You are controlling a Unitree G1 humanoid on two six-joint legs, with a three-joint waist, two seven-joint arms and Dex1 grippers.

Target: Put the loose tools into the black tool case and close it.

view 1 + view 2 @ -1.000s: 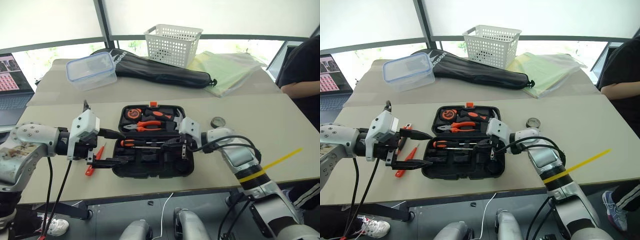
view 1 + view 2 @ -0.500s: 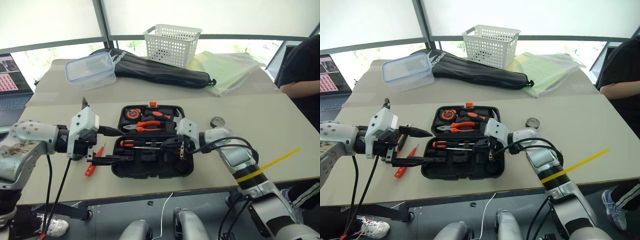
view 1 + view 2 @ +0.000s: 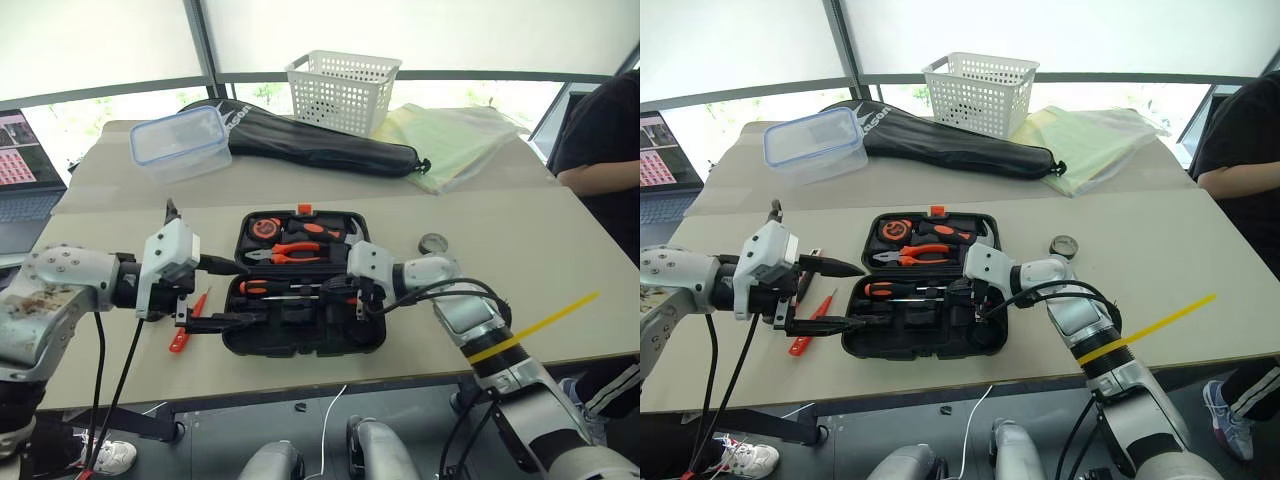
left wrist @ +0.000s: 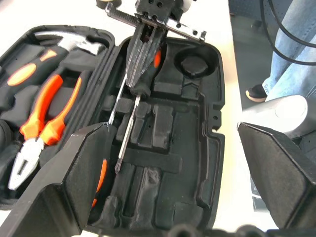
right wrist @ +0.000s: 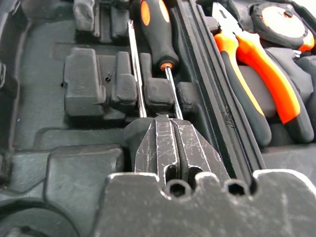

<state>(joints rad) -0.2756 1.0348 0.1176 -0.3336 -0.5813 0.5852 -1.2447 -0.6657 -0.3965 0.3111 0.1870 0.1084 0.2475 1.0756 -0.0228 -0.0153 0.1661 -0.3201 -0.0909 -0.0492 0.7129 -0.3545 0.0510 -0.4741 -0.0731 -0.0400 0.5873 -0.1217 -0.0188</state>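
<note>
On the near half of the long grey table [image 3: 560, 240] lay the black tool case [image 3: 300, 340], opened flat with its orange latch at the far edge. Its far half already held the pliers [image 3: 295, 250], the tape measure [image 3: 265, 226] and a hammer, each pressed into its moulded recess. The near half was mostly bare black foam shapes, apart from two screwdrivers [image 5: 159, 37] lying side by side along the hinge, one with its orange-and-black handle showing plainly.

Over that near half the right gripper [image 3: 968, 291] reached in from the right, its two fingers pressed tight together with nothing between them, their tips resting at or just above the shafts. To my eye it was pushing the screwdrivers down so they would seat in their grooves and not foul the lid.

At the case's left end the left gripper [image 3: 215, 293] hung with its fingers spread wide and empty, one above the rim and one low beside it, likely placed to steady the case or to be ready for the next tool.

Smaller things remained outside: a slim orange tester pen [image 3: 810, 325] on the table just left of the case, under the left gripper, and a small dark tape roll [image 3: 434, 243] near its right end. The packing looked unfinished and the lid was not yet shut.
</note>
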